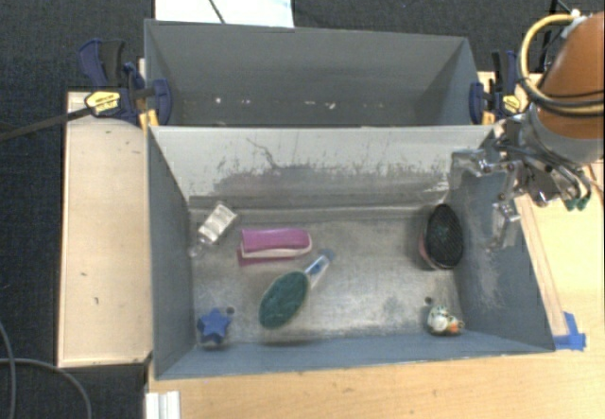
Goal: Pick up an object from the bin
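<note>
Nearest, by the front wall of the bin (378, 289), lie a blue star-shaped piece (215, 325) and a small white-and-orange toy (440, 321). Behind them are a green brush (284, 299), a pink block (274, 243) and a clear little bottle (216, 223). Farther right, a black oval brush (442, 237) lies nearest the gripper (503, 209), which hangs over the right wall; released or clenched, I cannot tell. Judged as approach: 1 object needs choosing, then a descent squarely over it

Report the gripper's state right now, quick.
Gripper: cannot be told whether open or closed. It sits above the right wall of the bin, beside the black oval object.
</note>
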